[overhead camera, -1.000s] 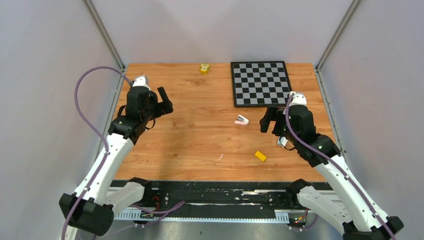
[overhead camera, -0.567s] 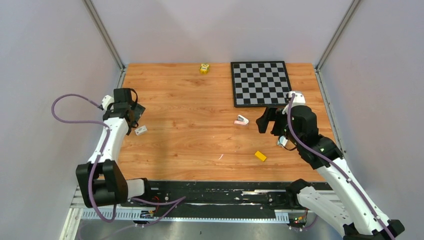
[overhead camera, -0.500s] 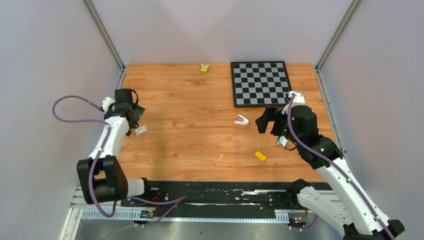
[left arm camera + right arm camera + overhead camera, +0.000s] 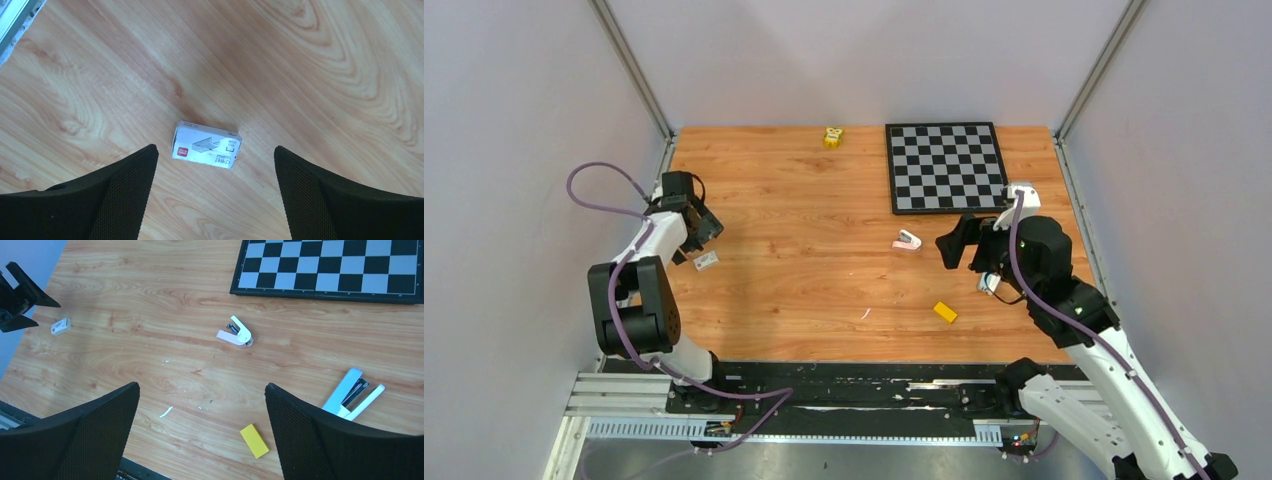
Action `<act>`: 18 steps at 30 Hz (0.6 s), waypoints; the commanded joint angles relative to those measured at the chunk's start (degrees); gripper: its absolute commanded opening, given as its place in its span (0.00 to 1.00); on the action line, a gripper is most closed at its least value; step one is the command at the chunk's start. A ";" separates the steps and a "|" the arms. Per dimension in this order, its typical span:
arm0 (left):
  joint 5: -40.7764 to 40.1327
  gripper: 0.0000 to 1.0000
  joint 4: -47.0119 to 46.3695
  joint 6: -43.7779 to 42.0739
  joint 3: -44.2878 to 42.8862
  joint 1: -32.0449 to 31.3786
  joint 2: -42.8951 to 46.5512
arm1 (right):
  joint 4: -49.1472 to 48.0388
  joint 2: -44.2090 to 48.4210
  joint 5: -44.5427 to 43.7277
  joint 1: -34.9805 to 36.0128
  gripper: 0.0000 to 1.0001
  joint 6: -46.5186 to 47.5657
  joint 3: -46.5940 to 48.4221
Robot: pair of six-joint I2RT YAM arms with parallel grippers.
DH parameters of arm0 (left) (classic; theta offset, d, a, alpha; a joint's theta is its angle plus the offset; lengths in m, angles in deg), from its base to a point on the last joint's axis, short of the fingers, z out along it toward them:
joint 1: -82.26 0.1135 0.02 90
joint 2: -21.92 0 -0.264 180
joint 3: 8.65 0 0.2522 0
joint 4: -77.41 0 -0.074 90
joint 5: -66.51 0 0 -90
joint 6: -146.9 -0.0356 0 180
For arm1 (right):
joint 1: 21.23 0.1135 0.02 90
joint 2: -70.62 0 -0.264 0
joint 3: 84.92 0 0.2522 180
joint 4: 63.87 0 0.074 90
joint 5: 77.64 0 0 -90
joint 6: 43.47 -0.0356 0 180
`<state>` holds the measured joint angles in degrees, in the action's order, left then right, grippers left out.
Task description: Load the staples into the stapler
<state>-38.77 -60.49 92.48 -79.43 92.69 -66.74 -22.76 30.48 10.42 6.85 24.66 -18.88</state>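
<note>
Staples box (image 4: 206, 151) lies flat near the left edge of the wood-grain worktop (image 4: 804, 190). It sits under the left hand (image 4: 214, 150), whose fingers are spread wide on either side and do not touch it. A chessboard (image 4: 325, 265) fills the far right corner. The right hand (image 4: 202, 387) is also spread open and empty, over the right half.

The right wrist view shows most of the pale blue stapler (image 4: 352, 395), hinged open with a dark channel between its top and its white base. In the top view the right arm hides most of it. A small pink-and-white stapler (image 4: 236, 333) sits near the chessboard's near edge, and a yellow block (image 4: 254, 440) lies closer to the arms. Only the top view catches a little yellow object (image 4: 832, 137) at the far edge.

Only the left wrist view shows the box's print: a drawn staple strip, a red logo and small unreadable lettering.
</note>
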 commanded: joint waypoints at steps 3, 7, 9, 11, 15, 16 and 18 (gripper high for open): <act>1.99 0.88 -1.18 -9.20 0.16 0.36 -2.52 | -1.92 1.62 1.05 -0.48 1.00 1.80 -0.52; 3.67 0.85 -1.70 -9.86 0.37 0.32 -3.84 | -2.51 1.92 1.03 -0.50 1.00 2.07 -0.59; 3.86 0.84 -2.02 -10.05 0.33 0.35 -4.24 | -2.65 1.99 1.06 -0.53 1.00 2.20 -0.60; 3.91 0.83 -2.10 -10.23 0.29 0.37 -4.80 | -2.70 2.07 1.03 -0.49 1.00 2.25 -0.72; 5.20 0.81 -1.88 -10.68 -0.07 0.34 -6.18 | -2.83 2.17 2.78 -0.49 0.99 2.16 -1.02; 5.85 0.80 -2.21 -10.98 -0.14 0.29 -5.95 | -2.83 2.24 2.89 -0.53 0.99 2.23 -1.11; 6.67 0.79 -3.14 -11.30 -0.05 -0.37 -4.48 | -2.97 2.34 3.06 -0.49 0.99 2.44 -1.35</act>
<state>-34.32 -61.74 82.73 -79.51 92.69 -72.23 -24.85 32.01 11.80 6.85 26.41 -19.32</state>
